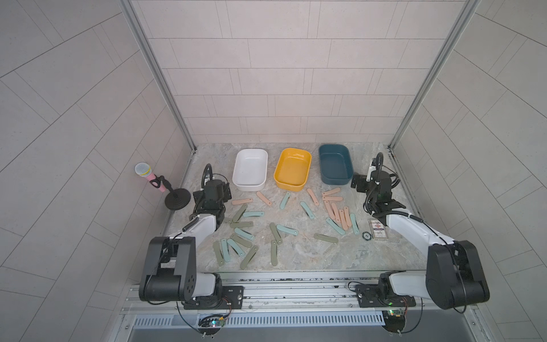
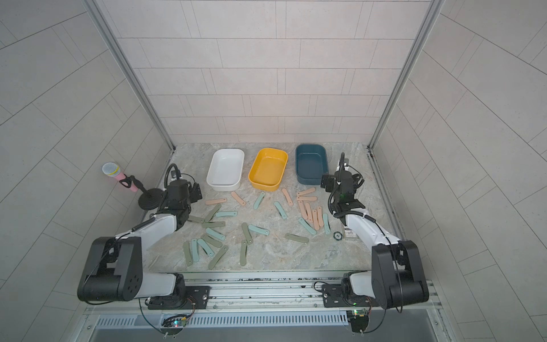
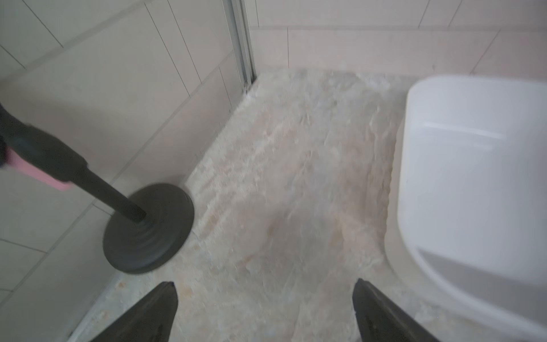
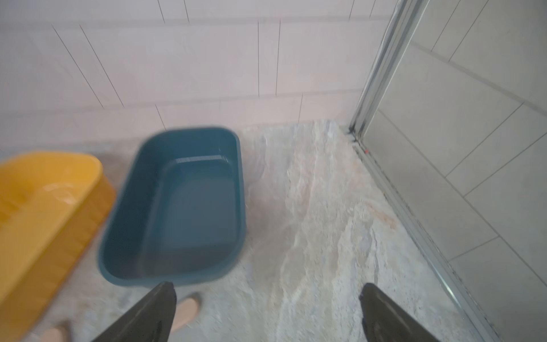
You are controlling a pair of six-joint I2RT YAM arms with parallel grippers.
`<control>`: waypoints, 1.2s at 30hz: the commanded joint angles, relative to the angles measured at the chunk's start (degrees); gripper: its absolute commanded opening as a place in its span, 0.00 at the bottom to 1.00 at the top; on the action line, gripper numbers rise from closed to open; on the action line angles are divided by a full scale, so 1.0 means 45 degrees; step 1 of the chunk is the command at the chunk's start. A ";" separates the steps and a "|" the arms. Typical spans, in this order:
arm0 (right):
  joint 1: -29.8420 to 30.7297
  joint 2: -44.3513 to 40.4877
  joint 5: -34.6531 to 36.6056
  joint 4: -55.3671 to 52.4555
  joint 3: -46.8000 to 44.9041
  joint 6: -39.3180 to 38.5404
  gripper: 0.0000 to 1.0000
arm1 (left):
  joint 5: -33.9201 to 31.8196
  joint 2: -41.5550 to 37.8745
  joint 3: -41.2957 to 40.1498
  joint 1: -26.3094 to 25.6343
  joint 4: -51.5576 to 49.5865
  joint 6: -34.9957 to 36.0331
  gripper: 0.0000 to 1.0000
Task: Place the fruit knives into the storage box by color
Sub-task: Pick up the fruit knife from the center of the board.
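Several fruit knives lie scattered on the marble table in both top views: olive-green ones (image 1: 239,212) and light teal ones (image 1: 253,213) mostly to the left and middle, and a peach-pink cluster (image 1: 336,211) to the right. Behind them stand a white storage box (image 1: 248,187), a yellow one (image 1: 288,185) and a dark teal one (image 1: 336,180), all empty. My left gripper (image 3: 265,291) is open over bare table beside the white box (image 3: 402,207). My right gripper (image 4: 268,293) is open just in front of the teal box (image 4: 189,130), with a pink knife end (image 4: 186,309) beside one finger.
A pink microphone on a black round stand (image 1: 174,200) is at the left wall, close to my left wrist; its base (image 3: 148,234) shows in the left wrist view. A printed card (image 1: 378,232) and a small black disc (image 1: 366,236) lie by my right arm. Tiled walls enclose three sides.
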 commanded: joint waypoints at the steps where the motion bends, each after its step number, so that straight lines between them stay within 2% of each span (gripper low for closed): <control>1: 0.1340 -0.0431 0.1194 -0.3888 0.0051 0.1093 1.00 | -0.1100 -0.0305 0.1443 -0.0363 -0.4766 -0.1827 1.00; 5: 0.2437 -0.0690 0.0845 -0.5747 0.0287 0.1204 1.00 | -0.0603 -0.0425 0.2730 -0.0423 -0.7682 -0.3729 1.00; 8: 0.3355 -0.0980 0.0367 -0.6981 0.0175 0.1436 1.00 | 0.0926 -0.0794 0.3066 -0.0421 -0.9126 -0.4834 1.00; 10: 0.4032 -0.1121 -0.0027 -0.7686 0.0056 0.1584 1.00 | 0.2354 -0.0995 0.3042 -0.0526 -0.9777 -0.4769 1.00; 14: 0.5010 -0.1083 -0.1024 -0.7953 -0.0265 0.1835 1.00 | 0.3534 -0.1106 0.2842 -0.0823 -1.1496 -0.4373 0.99; 17: 0.5450 -0.0668 -0.1623 -0.7781 -0.0169 0.1808 1.00 | 0.4119 -0.0983 0.2648 -0.1201 -1.2396 -0.4271 0.95; 20: 0.5775 0.0120 -0.1693 -0.7790 0.0181 0.1652 1.00 | 0.4427 -0.0433 0.2603 -0.1679 -1.2710 -0.3845 0.93; 25: 0.5880 0.1315 -0.1712 -0.7810 0.0721 0.1406 1.00 | 0.5015 0.1685 0.3563 -0.1964 -1.3099 -0.3015 0.86; 33: 0.5900 0.1489 -0.1952 -0.7324 0.0476 0.1332 1.00 | 0.4513 0.3740 0.5041 -0.2043 -1.3414 -0.2011 0.82; 36: 0.5900 0.1546 -0.1829 -0.7361 0.0433 0.1337 1.00 | 0.4481 0.4410 0.5480 -0.2075 -1.3487 -0.1814 0.77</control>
